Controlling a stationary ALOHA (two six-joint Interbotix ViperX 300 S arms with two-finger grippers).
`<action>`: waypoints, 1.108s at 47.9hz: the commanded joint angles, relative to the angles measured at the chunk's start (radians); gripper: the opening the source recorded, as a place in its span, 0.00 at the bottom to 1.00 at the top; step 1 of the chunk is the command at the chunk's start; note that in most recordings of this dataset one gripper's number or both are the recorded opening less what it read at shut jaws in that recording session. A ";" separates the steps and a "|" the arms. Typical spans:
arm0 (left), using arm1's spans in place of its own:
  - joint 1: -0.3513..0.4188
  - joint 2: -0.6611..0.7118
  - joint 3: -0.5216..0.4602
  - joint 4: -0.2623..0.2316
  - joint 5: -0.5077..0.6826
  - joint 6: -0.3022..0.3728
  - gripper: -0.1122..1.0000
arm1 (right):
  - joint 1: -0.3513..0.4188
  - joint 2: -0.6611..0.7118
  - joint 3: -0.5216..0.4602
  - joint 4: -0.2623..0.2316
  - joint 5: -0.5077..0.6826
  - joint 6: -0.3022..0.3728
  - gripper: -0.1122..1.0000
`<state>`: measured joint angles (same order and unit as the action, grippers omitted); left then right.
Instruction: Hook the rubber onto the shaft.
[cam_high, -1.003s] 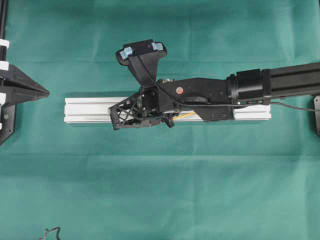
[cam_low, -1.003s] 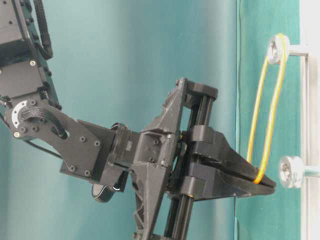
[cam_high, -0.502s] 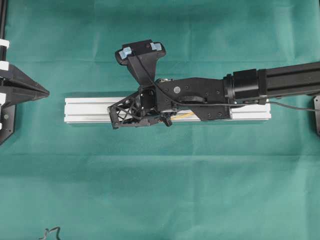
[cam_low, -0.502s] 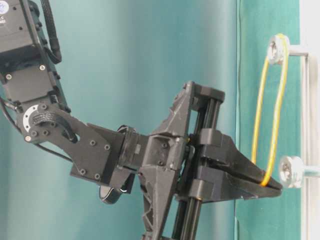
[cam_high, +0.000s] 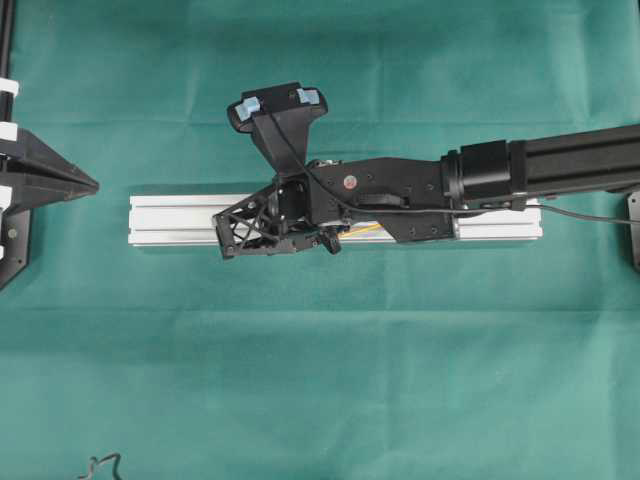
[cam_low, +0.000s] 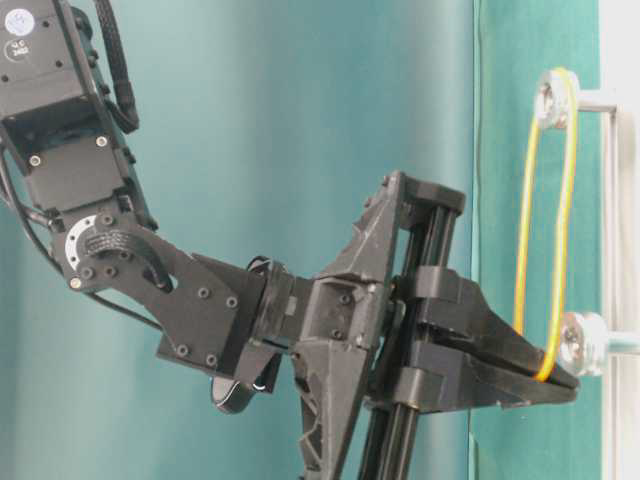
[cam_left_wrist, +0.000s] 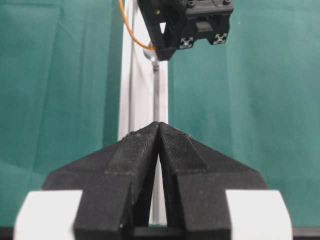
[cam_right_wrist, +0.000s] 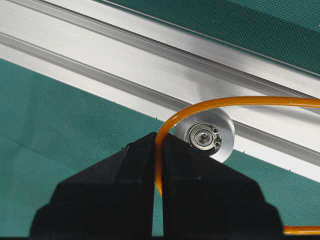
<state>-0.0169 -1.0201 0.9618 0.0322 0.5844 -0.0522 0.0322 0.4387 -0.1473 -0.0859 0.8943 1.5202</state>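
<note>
The right gripper (cam_right_wrist: 157, 145) is pinching the band (cam_right_wrist: 235, 102) beside the roller (cam_right_wrist: 204, 135); overhead hides this. Left gripper (cam_left_wrist: 159, 131) sitting closed, empty.

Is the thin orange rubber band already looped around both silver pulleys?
No: the thin orange rubber band hangs from the upper silver pulley; its lower end remains pinched in the right tool.

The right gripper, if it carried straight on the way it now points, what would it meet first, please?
Most likely the silver rail beside the pulley: the right gripper, shut on the rubber band, has its tips almost at the pulley's edge, though depth is hard to judge.
</note>
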 joint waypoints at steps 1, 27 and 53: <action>0.003 0.009 -0.023 0.003 -0.009 0.000 0.12 | -0.002 -0.017 -0.028 -0.003 -0.009 0.002 0.15; 0.003 0.009 -0.023 0.003 -0.011 0.002 0.12 | -0.005 0.006 -0.028 -0.003 -0.032 0.002 0.15; 0.003 0.009 -0.021 0.005 -0.011 0.002 0.12 | -0.006 0.032 -0.028 0.000 -0.054 0.002 0.15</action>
<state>-0.0169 -1.0201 0.9618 0.0337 0.5829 -0.0522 0.0261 0.4832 -0.1534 -0.0874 0.8498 1.5202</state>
